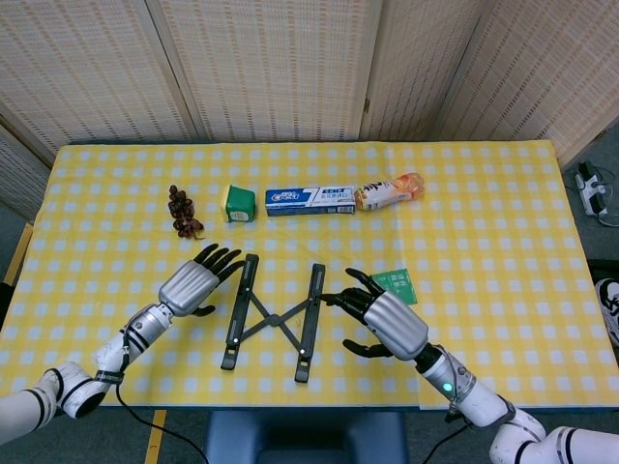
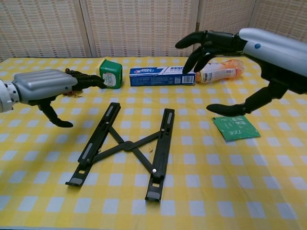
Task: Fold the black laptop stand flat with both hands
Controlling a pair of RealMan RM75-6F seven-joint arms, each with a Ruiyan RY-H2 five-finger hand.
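On yellow checked counter point(image 1: 484, 222) we see black laptop stand point(image 1: 273, 316) lying flat. Left hand point(image 1: 193, 283) and right hand point(image 1: 385, 322) hover beside it, fingers spread, holding nothing.

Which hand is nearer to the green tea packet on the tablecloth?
Right. The right hand hovers just beside the green tea packet, open above the cloth. The left hand is across the laptop stand, far from it.

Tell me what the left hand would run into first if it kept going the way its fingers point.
Probably the near rail of the black laptop stand: the left hand points right and slightly away, toward that rail's far end. If it passes above the flat stand, the green box comes next. Height is unclear.
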